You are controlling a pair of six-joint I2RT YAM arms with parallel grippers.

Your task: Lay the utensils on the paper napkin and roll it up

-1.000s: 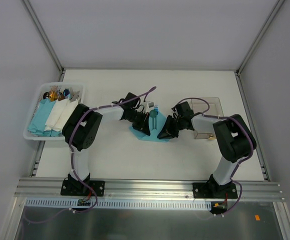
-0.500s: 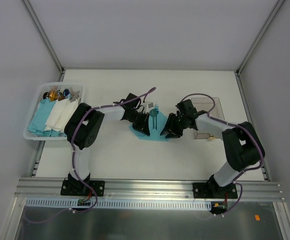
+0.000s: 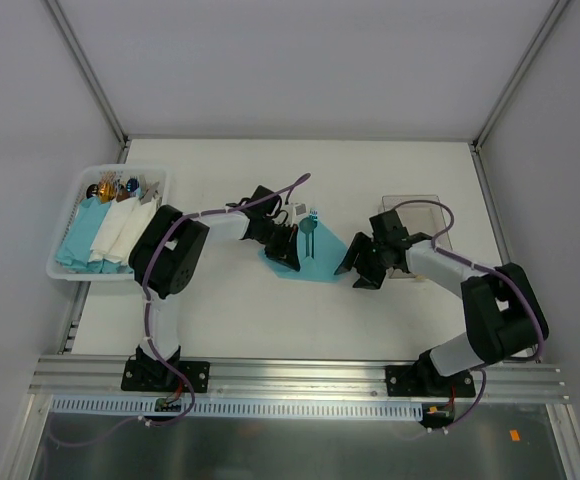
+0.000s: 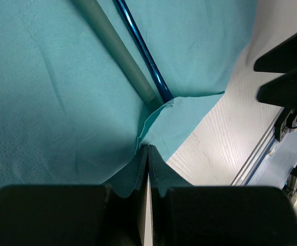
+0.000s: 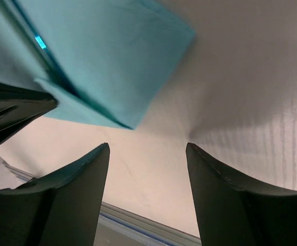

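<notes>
The paper napkin (image 3: 323,258) lies at the table's middle, teal and partly folded over. On it lie the utensils (image 3: 309,232); in the left wrist view their two slim handles (image 4: 138,61) run under a folded flap (image 4: 184,118). My left gripper (image 3: 290,252) is shut on the napkin's near edge (image 4: 147,149). My right gripper (image 3: 348,266) stands open to the right of the napkin, apart from it. In the right wrist view nothing but bare table shows between its fingers (image 5: 146,148), and the napkin (image 5: 112,61) lies ahead.
A white basket (image 3: 62,268) with teal and white napkin bundles and more cutlery sits at the far left. A clear plastic box (image 3: 420,212) stands behind the right arm. The metal rail (image 3: 290,372) runs along the table's near edge.
My right gripper has opened, let go of the napkin's right side and drawn back to the right. That side now lies flatter. The left gripper has kept its place, still shut.
</notes>
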